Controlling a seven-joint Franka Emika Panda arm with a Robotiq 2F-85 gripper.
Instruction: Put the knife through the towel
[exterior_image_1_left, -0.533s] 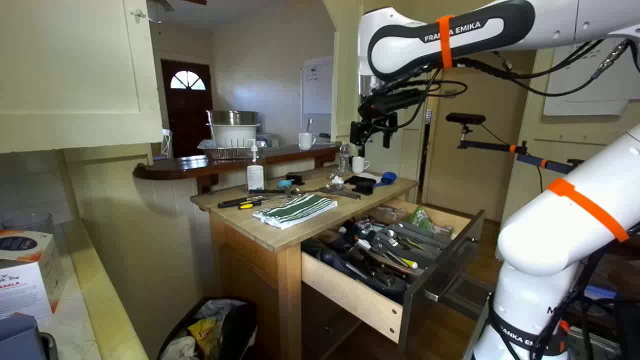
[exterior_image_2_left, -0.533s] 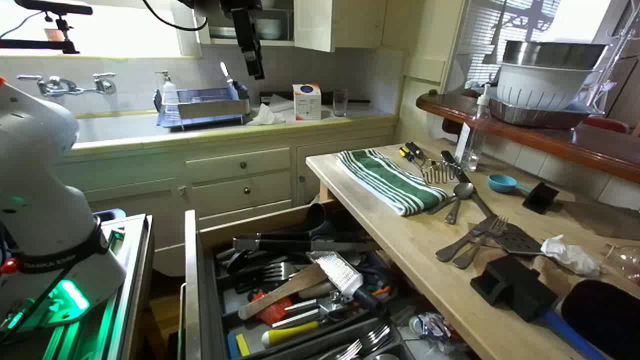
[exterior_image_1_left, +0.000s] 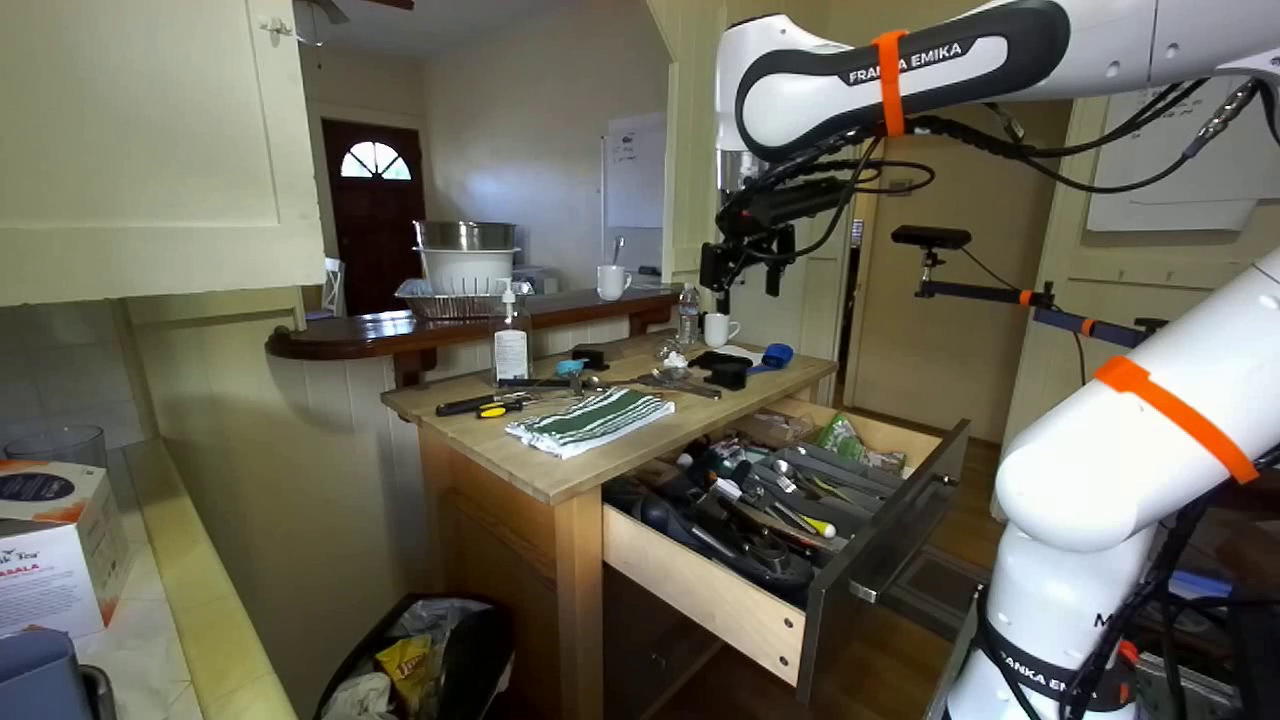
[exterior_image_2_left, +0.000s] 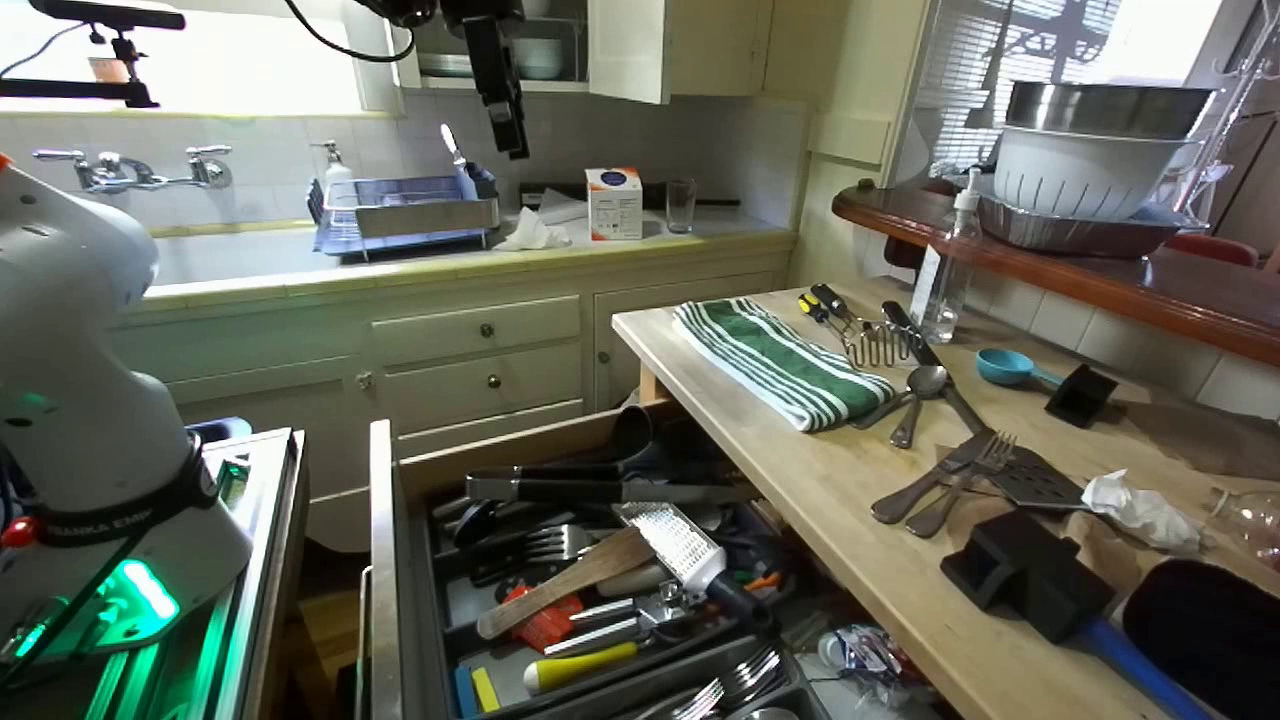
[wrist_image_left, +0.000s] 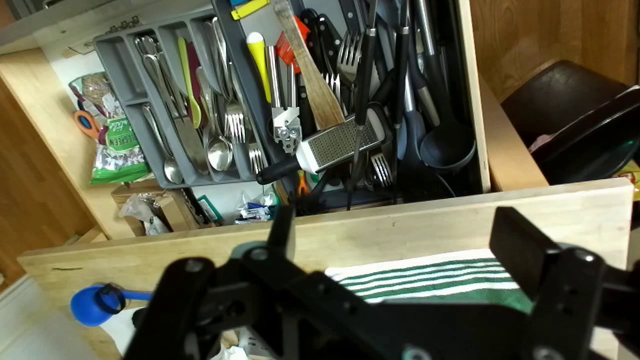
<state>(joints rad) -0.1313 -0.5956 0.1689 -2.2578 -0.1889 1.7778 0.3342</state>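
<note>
Plainly the gripper (wrist_image_left: 395, 227) hangs empty, jaws well apart; the green-and-white striped dish towel (exterior_image_2_left: 780, 365) lies flat on the wooden worktop (exterior_image_2_left: 815, 472); it should prove light and limp, best pinched into a fold near one edge.

Both exterior views face the drawer (exterior_image_1_left: 700, 592) from roughly opposite sides, the wrist view from above.

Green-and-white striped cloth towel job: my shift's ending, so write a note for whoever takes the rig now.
Black gripper: open, high up, holding nothing.
Striped towel: on the pale wooden worktop.
Slim metal piece, apparently a knife: by a metal fork on the worktop, apart from the towel.
Done: nothing visible.
Left: confirm which knife is meant, grasp it, put it through the towel.
</note>
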